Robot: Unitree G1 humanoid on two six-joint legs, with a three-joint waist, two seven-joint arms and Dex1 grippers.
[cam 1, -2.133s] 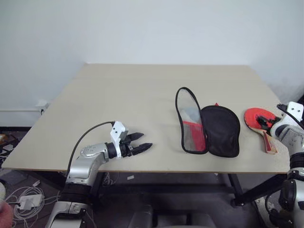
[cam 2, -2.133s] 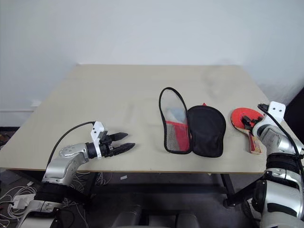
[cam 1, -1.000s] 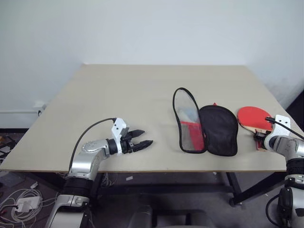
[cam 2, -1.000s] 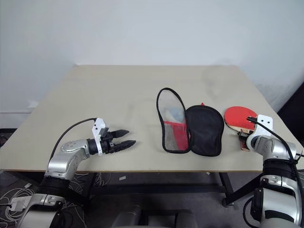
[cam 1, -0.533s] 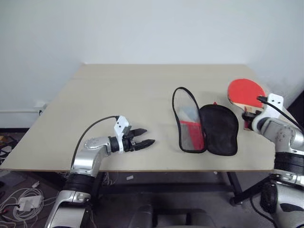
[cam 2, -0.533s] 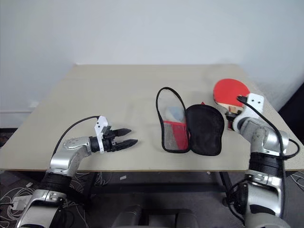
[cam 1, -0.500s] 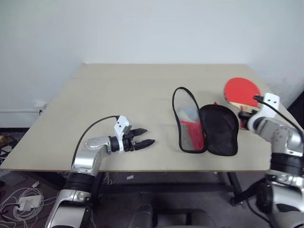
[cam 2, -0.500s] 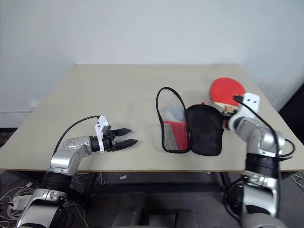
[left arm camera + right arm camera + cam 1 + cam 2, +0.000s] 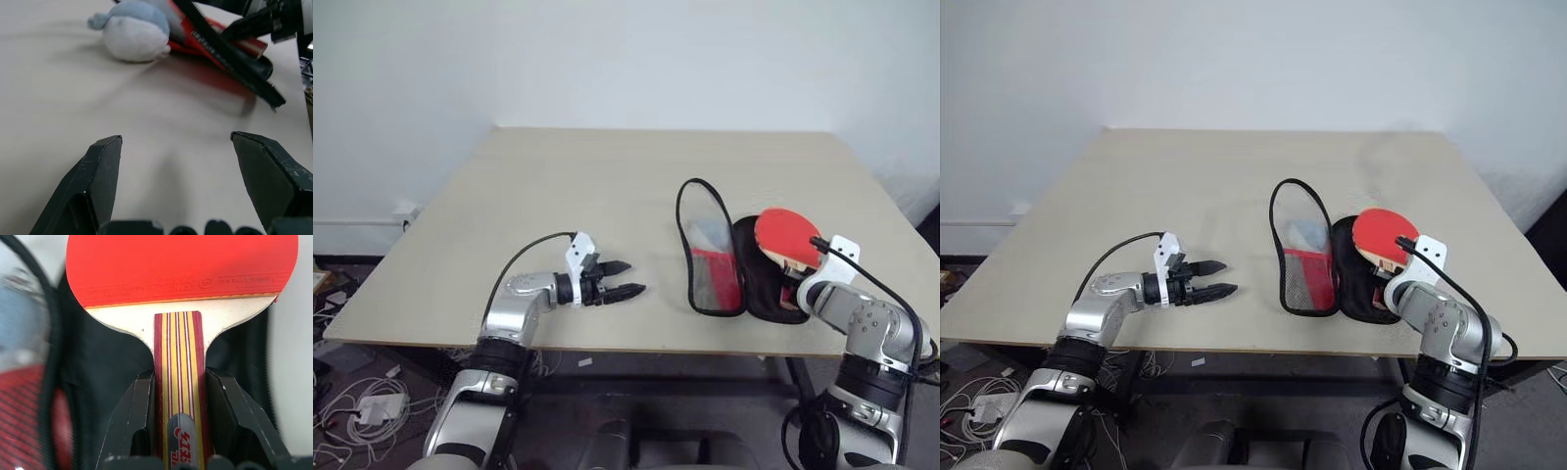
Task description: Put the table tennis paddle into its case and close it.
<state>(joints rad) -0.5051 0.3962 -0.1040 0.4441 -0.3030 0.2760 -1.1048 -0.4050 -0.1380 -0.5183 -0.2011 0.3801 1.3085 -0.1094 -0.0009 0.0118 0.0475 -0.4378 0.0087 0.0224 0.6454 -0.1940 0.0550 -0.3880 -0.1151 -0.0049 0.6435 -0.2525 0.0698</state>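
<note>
Progress: roughly halfway, as judged. At lower left of the head views the left tool [image 9: 625, 278] is seen hovering over the bare surface [image 9: 558, 196], fingers spread wide, nothing held. At centre right the case [image 9: 729, 259] lies unzipped on the surface, its mesh-lined flap raised, black lining exposed. Just right of that, the paddle [image 9: 785, 238] is clamped by its handle in the right tool [image 9: 178, 396], red face poised over the open black half. Whether it touches the lining cannot be told.

Left to do: paddle laid in and released, flap folded over, zip closed.

View differences: the handle's red stripes and both fingers pressed against it are resolved in the right wrist view. A soft white-and-grey item [image 9: 134, 29] beside the case edge is shown plainly in the left wrist view.
</note>
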